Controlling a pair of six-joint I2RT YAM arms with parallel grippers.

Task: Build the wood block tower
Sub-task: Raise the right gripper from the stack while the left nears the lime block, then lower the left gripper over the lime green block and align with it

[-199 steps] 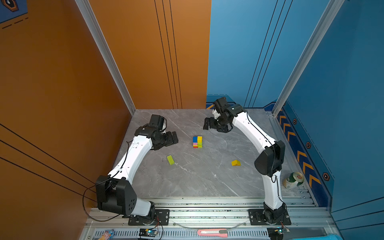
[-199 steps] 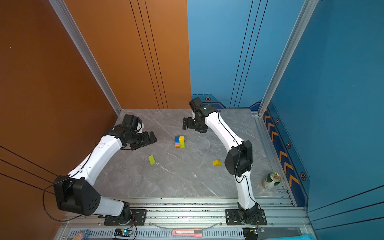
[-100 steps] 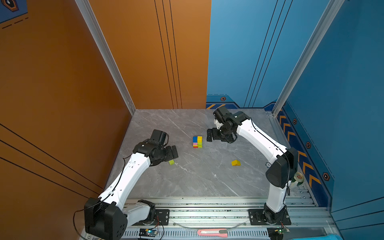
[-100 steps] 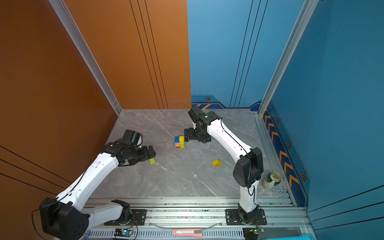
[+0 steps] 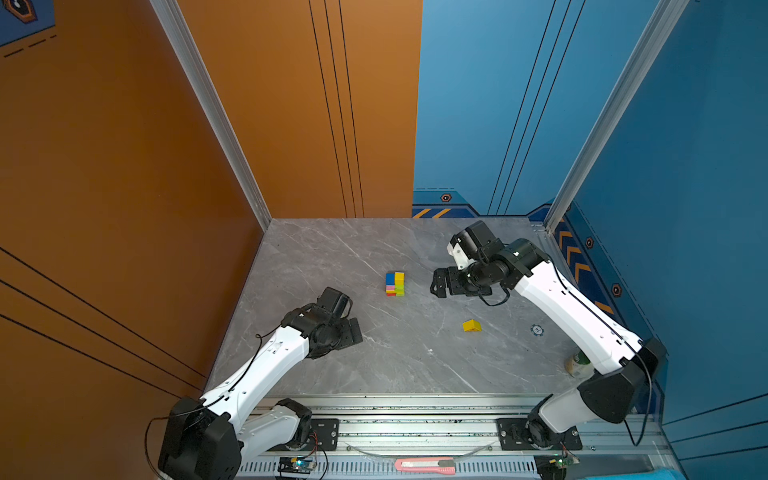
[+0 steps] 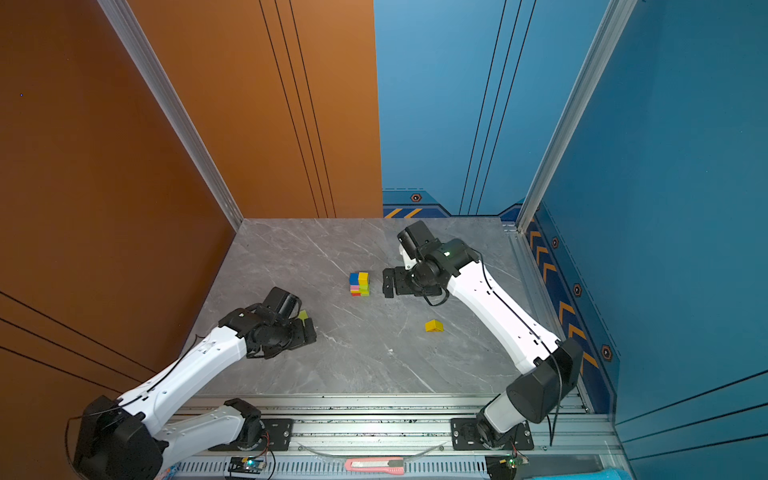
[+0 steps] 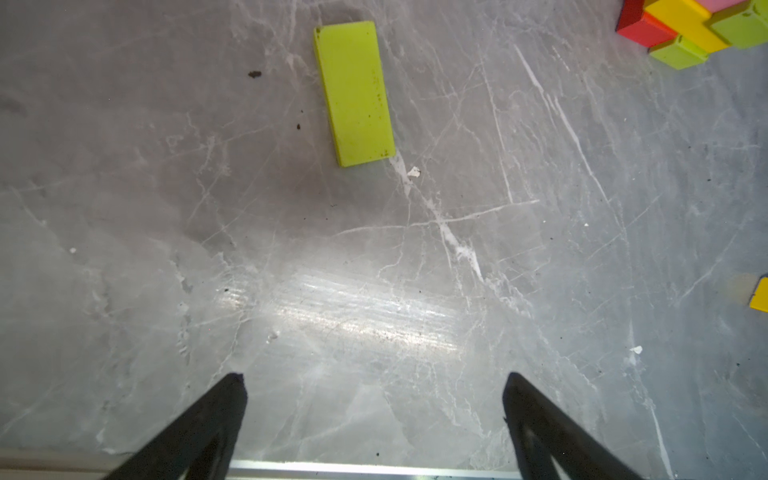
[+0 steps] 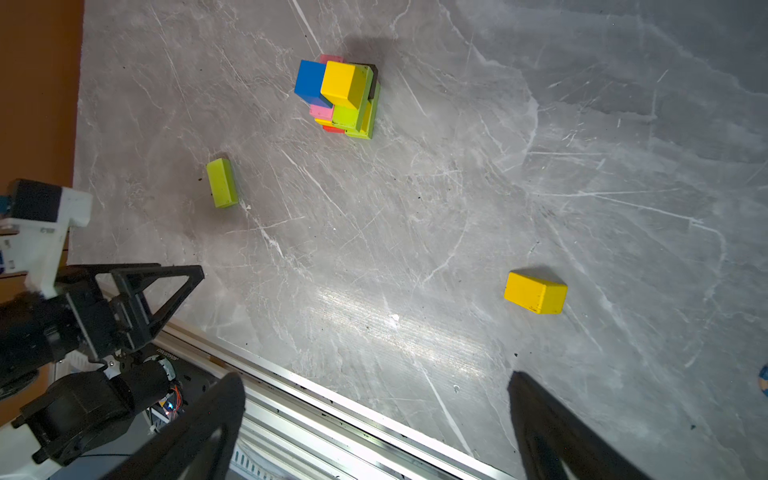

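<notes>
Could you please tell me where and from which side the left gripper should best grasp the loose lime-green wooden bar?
Probably at mid-length, across the two long sides of the lime-green wooden bar, coming straight down from above. It lies flat and alone on the grey marble table, so its narrow width suits the open left gripper.

top views: high, downward | wrists: close over table (image 7: pixel 374 257) | shared: tower (image 8: pixel 340 95)
</notes>
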